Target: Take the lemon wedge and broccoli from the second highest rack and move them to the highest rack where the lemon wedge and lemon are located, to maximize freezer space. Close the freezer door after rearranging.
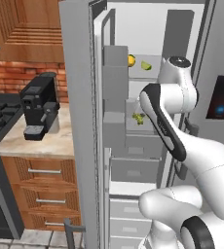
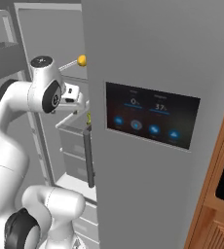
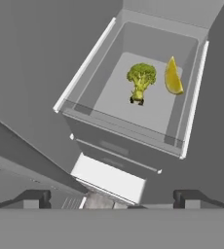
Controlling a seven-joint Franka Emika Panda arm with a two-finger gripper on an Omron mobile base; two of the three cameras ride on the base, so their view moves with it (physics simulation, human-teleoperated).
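Jaws wide apart and empty above the second rack, nothing moved yet.

My gripper (image 3: 112, 197) hangs open over the second highest rack (image 3: 133, 127), holding nothing; its two dark fingertips (image 3: 36, 198) stand far apart at the bottom of the hand view. Below them the broccoli (image 3: 141, 80) and the lemon wedge (image 3: 173, 78) lie just beside each other on the rack floor, not touching, both untouched (so I judge the task barely begun). On the highest rack (image 1: 150, 71) the lemon (image 1: 131, 60) and the other wedge (image 1: 146, 65) sit near each other. Both items remain to be lifted up there, and the freezer door (image 1: 80, 121) stands open, yet to be shut. My arm (image 1: 165, 121) reaches up from the base and bends forward into the freezer, the hand pointing down and inward.
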